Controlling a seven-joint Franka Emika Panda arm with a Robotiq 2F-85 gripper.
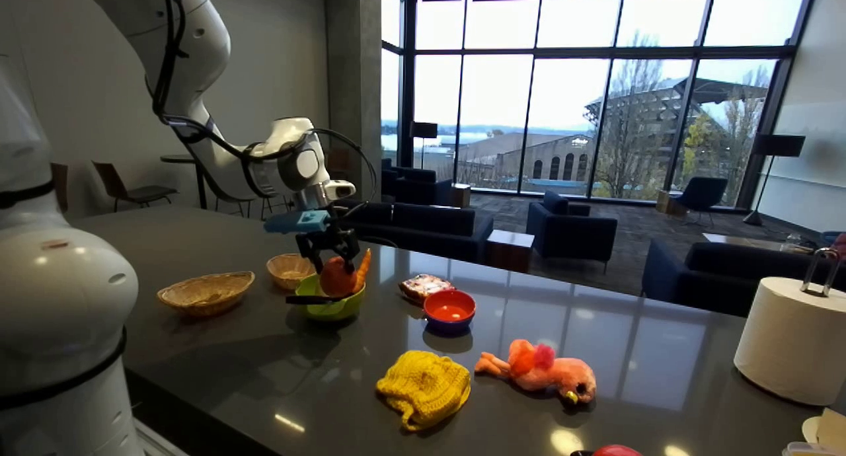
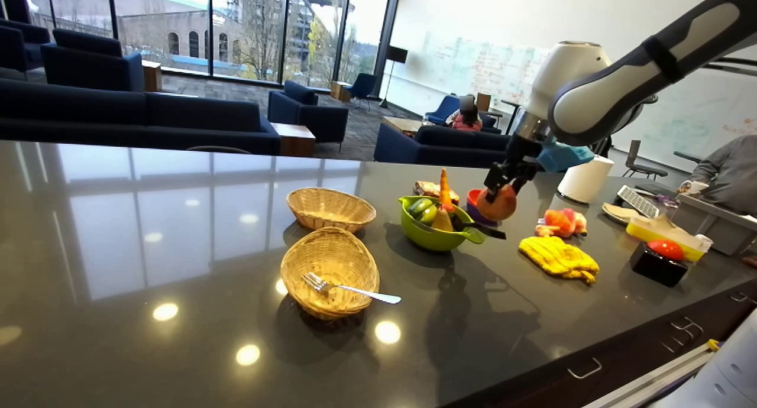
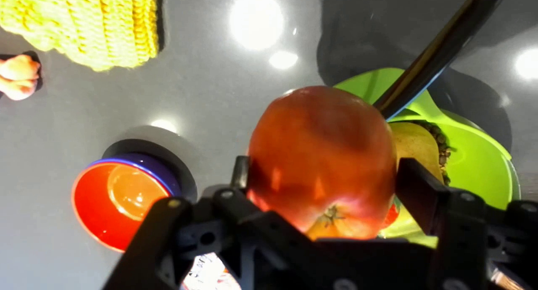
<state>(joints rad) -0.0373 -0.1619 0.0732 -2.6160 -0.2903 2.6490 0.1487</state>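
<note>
Claw (image 3: 323, 183) — pinching an apple (image 2: 497, 203), one finger against either side, spaced by the width of the fruit.

Place of apple: raised off the worktop (image 2: 177, 272), close to the green bowl (image 2: 426, 238), which stands nearer the worktop edge by the sofa (image 1: 416, 231) than the edge above the drawers (image 2: 627, 360). Whether any part of the fruit lies over the bowl's rim is hard to tell.

Handling: step in hand, as judged, is carrying the apple through the air. Best done with even pressure from opposite sides near the widest girth, as a smooth round fruit may roll within the pinch. Slow, level moves advised. Clearance wanted from the carrot (image 2: 445, 186) standing up out of the bowl, and from the black handle (image 2: 489, 230) jutting past its rim; a low sweep could knock either.

Appearance: round, full, red to orange-red; skin with soft glints; a darker patch on one flank, perhaps shadow; a yellowish dimple with a small brown tuft, low in the wrist view.

Nearby: small red bowl, purple outside (image 1: 449, 322); yellow knit cloth (image 1: 423, 386) — both apart from the fruit
</note>
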